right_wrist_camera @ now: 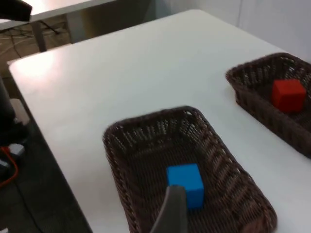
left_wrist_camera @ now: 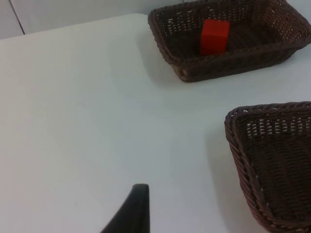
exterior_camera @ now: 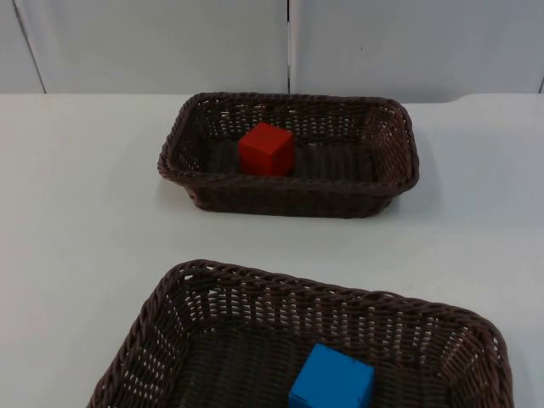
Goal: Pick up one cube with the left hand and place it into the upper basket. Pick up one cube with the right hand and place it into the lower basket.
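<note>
Fingertips are all that can be seen of either gripper. The left gripper's black fingertip [left_wrist_camera: 130, 213] hangs above bare white table [exterior_camera: 76, 221], well apart from both baskets, with nothing against it; whether its fingers are open or closed cannot be told. The right gripper's dark fingertip [right_wrist_camera: 172, 211] hangs above the lower basket [right_wrist_camera: 121, 145], just in front of the blue cube [right_wrist_camera: 186, 184] as its camera sees it; whether they touch cannot be told, nor how far that gripper is open. In the top view neither arm reaches into the scene. The red cube [exterior_camera: 266, 149] sits upright on the floor of the upper basket [exterior_camera: 183, 149], left of its middle, one corner turned toward the camera, its faces plain and glossy. The blue cube sits on the woven floor of the lower basket, right of centre, apart from the walls. Both baskets are dark brown wicker, rectangular with rounded corners and sloping sides, standing well apart on the table, the upper one near the grey partition wall [exterior_camera: 153, 42].
</note>
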You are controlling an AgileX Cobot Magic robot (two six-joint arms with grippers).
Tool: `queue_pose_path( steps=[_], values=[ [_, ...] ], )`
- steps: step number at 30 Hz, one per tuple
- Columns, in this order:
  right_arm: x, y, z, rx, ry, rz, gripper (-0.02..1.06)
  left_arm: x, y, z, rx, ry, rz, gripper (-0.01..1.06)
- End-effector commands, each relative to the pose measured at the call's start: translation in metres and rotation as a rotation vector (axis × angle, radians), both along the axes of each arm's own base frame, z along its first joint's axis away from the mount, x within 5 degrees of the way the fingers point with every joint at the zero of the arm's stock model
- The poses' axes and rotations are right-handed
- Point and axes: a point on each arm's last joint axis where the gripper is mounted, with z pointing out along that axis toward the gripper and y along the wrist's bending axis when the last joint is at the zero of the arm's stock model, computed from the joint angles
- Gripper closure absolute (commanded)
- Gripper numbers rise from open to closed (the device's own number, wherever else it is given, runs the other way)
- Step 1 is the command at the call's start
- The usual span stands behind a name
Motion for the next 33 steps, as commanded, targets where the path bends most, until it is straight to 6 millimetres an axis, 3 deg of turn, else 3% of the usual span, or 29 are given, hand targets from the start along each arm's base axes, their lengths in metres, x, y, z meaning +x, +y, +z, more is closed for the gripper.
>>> queue_pose_path(
  steps=[1, 15, 21, 33],
  values=[
    [-0.001, -0.005, -0.004, -0.017, 0.016, -0.027, 0.37, 0.000, 0.000, -0.001, -0.004, 0.001, 0.001, 0.00],
    [-0.018, -0.028, -0.016, -0.008, 0.021, -0.042, 0.37, 0.000, 0.000, -0.001, -0.004, 0.001, 0.001, 0.00],
    [-0.015, -0.026, -0.031, -0.066, 0.073, -0.059, 0.37, 0.000, 0.000, -0.001, -0.004, 0.001, 0.001, 0.00],
    [-0.015, -0.026, -0.031, -0.066, 0.073, -0.059, 0.37, 0.000, 0.000, -0.001, -0.004, 0.001, 0.001, 0.00]
  ],
)
